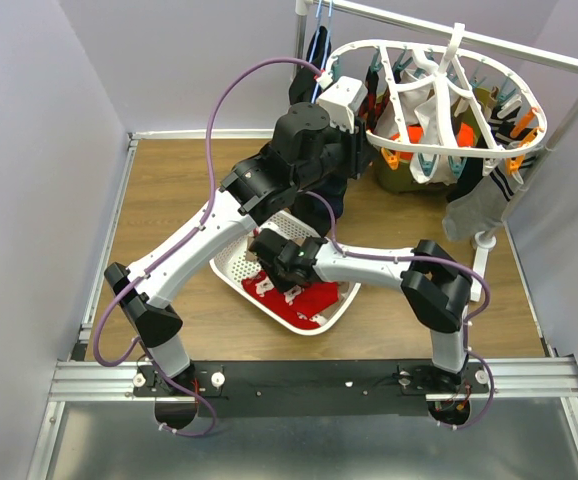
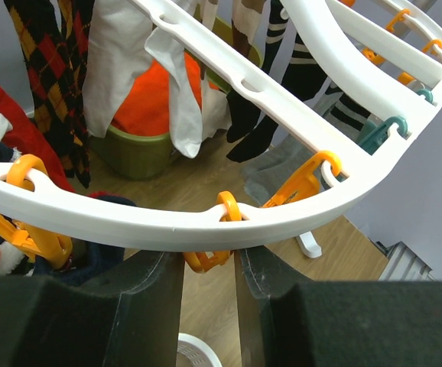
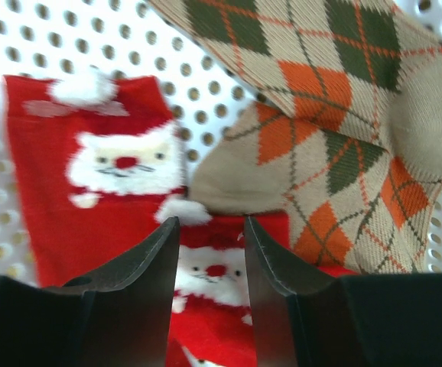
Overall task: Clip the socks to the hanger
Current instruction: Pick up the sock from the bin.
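Observation:
The white oval hanger [image 1: 449, 152] hangs from a rail at the back right, with socks clipped on it. In the left wrist view its rim [image 2: 167, 225] crosses just above my left gripper [image 2: 209, 256], which is shut on an orange clip [image 2: 206, 261] hanging under the rim. My left gripper [image 1: 367, 112] is up at the hanger's left edge. My right gripper [image 3: 209, 222] is open, low in the white basket [image 1: 231, 268], with a red Santa sock [image 3: 53, 222] beneath its jaws. A beige argyle sock [image 3: 320, 138] lies beside it. More red socks [image 1: 304, 300] show in the basket.
A green bucket [image 1: 394, 180] holding orange cloth stands under the hanger. A dark garment on a blue hanger [image 1: 317, 50] hangs on the rail's left end. The rail's white post [image 1: 569, 110] and foot stand at the right. Grey walls enclose the table.

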{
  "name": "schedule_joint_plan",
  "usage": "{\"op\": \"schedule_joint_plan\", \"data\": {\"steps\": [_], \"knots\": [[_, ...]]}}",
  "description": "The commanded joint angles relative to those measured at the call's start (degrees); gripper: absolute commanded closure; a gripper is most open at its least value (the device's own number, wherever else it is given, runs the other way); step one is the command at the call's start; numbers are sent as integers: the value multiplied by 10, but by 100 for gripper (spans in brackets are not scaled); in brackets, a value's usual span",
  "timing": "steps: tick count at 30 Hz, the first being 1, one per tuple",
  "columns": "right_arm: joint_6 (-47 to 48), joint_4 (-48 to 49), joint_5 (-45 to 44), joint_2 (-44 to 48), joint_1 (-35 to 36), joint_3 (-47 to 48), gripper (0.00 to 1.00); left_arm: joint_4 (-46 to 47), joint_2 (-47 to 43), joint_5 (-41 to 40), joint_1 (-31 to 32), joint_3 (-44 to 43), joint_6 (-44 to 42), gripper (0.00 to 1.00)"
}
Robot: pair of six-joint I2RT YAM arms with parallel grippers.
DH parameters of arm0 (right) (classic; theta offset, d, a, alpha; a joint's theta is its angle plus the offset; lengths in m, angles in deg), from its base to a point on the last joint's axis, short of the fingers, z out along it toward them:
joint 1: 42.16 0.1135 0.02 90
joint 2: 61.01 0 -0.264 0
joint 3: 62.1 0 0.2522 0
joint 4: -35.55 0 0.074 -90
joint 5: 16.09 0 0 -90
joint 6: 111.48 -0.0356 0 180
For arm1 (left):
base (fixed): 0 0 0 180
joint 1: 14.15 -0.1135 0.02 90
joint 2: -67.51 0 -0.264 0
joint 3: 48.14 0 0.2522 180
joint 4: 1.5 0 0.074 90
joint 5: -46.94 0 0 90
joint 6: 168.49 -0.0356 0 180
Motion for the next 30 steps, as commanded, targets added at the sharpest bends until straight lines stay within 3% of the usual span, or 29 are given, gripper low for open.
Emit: {"op": "schedule_joint_plan", "data": {"steps": [1,12,18,21,25,28,30], "knots": [[-8,-21,-11,3,18,32,53,0,-6,11,-3,2,0,100],[-14,-19,-35,-26,20,13,54,1,-6,10,-4,3,-1,100],[-15,-5,-38,-33,20,-13,62,1,-5,11,-3,5,0,100],[-13,-1,-40,-36,20,-20,67,0,-5,11,-3,6,0,100],[-13,9,-48,-30,20,-33,90,0,-7,10,-3,6,1,100],[-13,19,-46,-27,20,-43,99,1,-7,9,-3,8,1,100],[-13,22,-43,-27,19,-46,99,1,-7,9,-4,9,1,100]]}}
